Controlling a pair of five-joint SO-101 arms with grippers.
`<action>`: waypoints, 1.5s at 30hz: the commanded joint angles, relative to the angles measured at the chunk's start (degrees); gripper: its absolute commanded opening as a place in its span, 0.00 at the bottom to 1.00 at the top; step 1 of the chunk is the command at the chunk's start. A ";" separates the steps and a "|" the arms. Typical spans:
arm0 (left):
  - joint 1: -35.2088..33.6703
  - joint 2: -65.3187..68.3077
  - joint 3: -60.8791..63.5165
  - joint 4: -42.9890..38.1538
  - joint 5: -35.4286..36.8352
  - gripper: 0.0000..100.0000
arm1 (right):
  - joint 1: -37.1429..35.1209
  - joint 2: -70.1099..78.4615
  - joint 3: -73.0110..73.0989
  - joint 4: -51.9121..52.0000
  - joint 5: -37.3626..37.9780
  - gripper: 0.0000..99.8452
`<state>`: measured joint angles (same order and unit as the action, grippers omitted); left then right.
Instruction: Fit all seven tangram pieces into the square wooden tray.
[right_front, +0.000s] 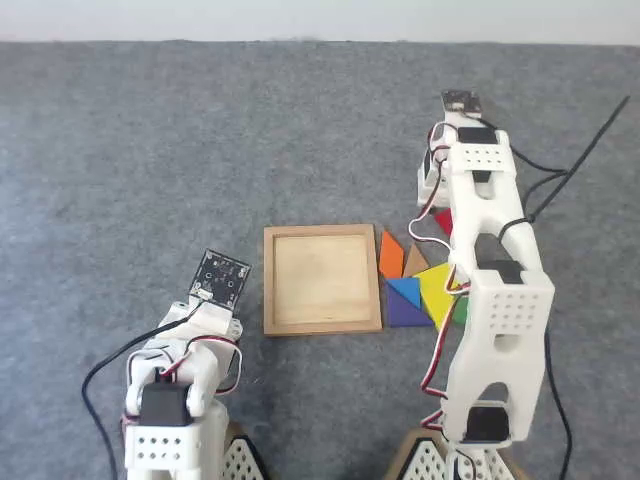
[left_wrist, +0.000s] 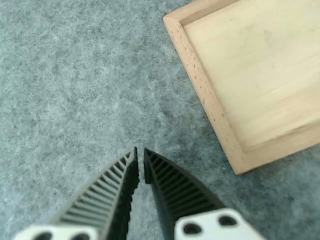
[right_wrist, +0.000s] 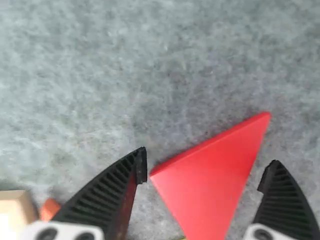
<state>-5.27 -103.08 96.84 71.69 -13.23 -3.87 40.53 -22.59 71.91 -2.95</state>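
Observation:
The square wooden tray (right_front: 322, 323) lies empty in the middle of the grey felt, its near corner (left_wrist: 240, 155) beside my left gripper (left_wrist: 140, 159), which is shut with nothing in it and hangs over bare felt left of the tray. Right of the tray lie the orange piece (right_front: 391, 254), a tan triangle (right_front: 415, 261), a blue triangle (right_front: 405, 291), a purple piece (right_front: 403, 314), a yellow piece (right_front: 437, 291) and a green piece (right_front: 460, 309). A red triangle (right_wrist: 212, 175) lies between the fingers of my open right gripper (right_wrist: 206, 172), partly hidden under the right arm (right_front: 443, 221).
Grey felt covers the whole table. A black cable (right_front: 580, 160) runs off to the far right behind the right arm. Wide bare felt lies beyond the tray and to its left.

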 joint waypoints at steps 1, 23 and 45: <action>-0.26 -1.32 -0.48 0.26 -0.44 0.02 | 1.36 1.63 -1.41 0.57 1.32 0.36; -0.26 -1.32 -0.48 0.26 -0.44 0.02 | 1.54 4.44 -5.01 7.43 2.20 0.14; -0.26 -1.32 -0.48 0.26 -0.44 0.02 | -1.45 -9.19 2.64 18.42 47.91 0.40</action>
<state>-5.27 -103.08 96.84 71.69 -13.23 -6.42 39.47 -26.64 92.57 38.99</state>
